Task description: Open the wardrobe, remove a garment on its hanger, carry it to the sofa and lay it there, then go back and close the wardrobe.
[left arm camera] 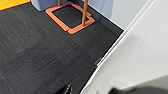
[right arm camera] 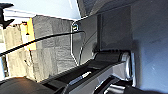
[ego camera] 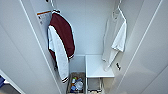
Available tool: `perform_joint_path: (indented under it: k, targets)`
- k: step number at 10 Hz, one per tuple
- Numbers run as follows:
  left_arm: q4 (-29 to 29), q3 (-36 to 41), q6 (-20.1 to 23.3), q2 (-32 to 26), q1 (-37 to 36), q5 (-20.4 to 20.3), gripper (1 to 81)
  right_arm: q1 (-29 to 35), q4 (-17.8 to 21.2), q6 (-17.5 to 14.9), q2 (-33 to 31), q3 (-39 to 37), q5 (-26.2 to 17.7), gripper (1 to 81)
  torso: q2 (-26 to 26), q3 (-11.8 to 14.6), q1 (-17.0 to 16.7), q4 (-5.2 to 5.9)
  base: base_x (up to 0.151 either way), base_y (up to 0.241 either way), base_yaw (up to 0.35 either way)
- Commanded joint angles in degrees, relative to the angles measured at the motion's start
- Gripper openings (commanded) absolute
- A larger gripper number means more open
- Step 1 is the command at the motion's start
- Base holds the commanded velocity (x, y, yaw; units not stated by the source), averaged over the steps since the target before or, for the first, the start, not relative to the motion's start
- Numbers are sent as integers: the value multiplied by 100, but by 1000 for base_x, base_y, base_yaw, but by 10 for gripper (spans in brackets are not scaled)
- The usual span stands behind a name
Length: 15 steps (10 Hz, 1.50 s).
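The wardrobe (ego camera: 87, 30) stands open in front of me, its white doors swung out at both sides of the head view. Inside on the right, the white garment (ego camera: 118, 37) hangs on its slim whitish hanger (ego camera: 120, 11) close to the right wall. Its sleeve drapes down towards a white shelf (ego camera: 96, 66). In the left wrist view a white wardrobe door panel (left arm camera: 140, 50) runs close beside my left arm.
A maroon jacket with white sleeves (ego camera: 62, 37) hangs inside on the left. A box of bottles (ego camera: 76, 85) sits on the wardrobe floor below it. The left wrist view shows dark carpet (left arm camera: 37, 55) and an orange frame base (left arm camera: 70, 17).
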Motion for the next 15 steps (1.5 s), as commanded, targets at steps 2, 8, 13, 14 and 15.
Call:
perform_joint_path:
  k: [2,8,13,14,15]
  targets:
    - [1121,-2,11,-117,207,60,811,305,-75,-16,32,107,-219,811,0,0,0,0,0,0,0]
    - [4140,2952,-51,-1318,1008,234,811,279,-101,1,312,-601,-307,811,0,2,0,0,0,0,0]
    - [5333,3901,-42,-1551,1666,1782,811,-117,-84,1,1006,-2352,-218,811,0,2,0,0,0,0,0]
    - [5342,3839,-42,-1497,1860,1924,811,-204,-48,1,1201,-2644,-298,811,0,2,0,0,0,0,0]
    - [5236,3752,-51,-1418,1965,2247,811,-362,-31,9,1306,-2977,-203,811,0,2,0,0,0,0,0]
